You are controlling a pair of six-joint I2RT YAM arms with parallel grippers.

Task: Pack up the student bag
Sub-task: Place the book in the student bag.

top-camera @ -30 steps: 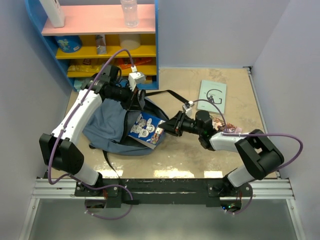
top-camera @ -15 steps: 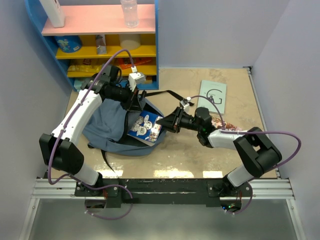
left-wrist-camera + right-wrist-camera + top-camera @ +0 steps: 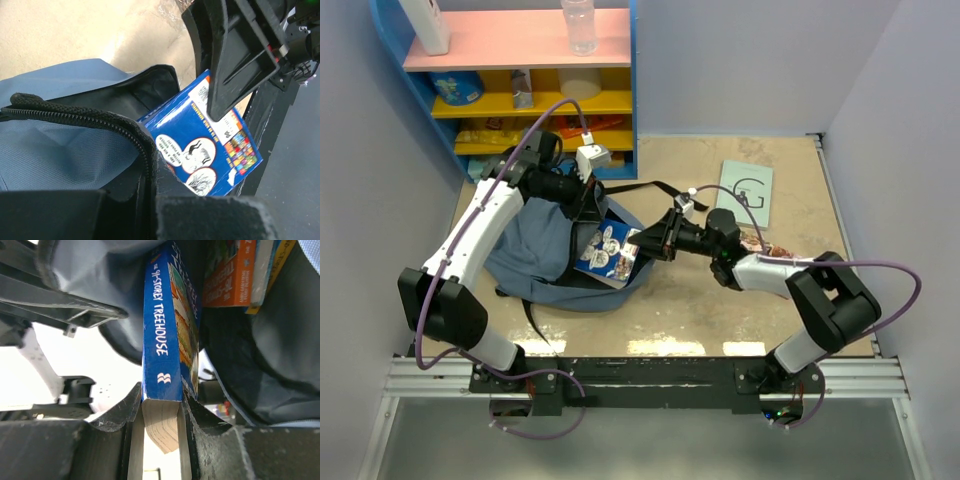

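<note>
The student bag [image 3: 545,255], slate-blue with a black zipper, lies on the table's left half with its mouth facing right. My left gripper [image 3: 588,203] is shut on the bag's zipper rim [image 3: 145,165] and holds the mouth up. A blue paperback book [image 3: 612,250] sticks halfway into the opening. My right gripper [image 3: 645,243] is shut on the book's outer end. In the right wrist view the book [image 3: 160,340] runs spine-up from between my fingers [image 3: 125,415] into the bag. Other books [image 3: 230,275] stand inside against the dark lining.
A blue shelf unit [image 3: 520,80] with a bottle [image 3: 578,25] and small goods stands at the back left. A teal booklet [image 3: 744,192] lies at the back right. A colourful flat item [image 3: 760,245] lies partly under the right arm. Walls close in on both sides.
My right gripper has moved left and slightly back with the blue book, pushing it deeper into the bag's mouth. The left arm has stayed in place.
</note>
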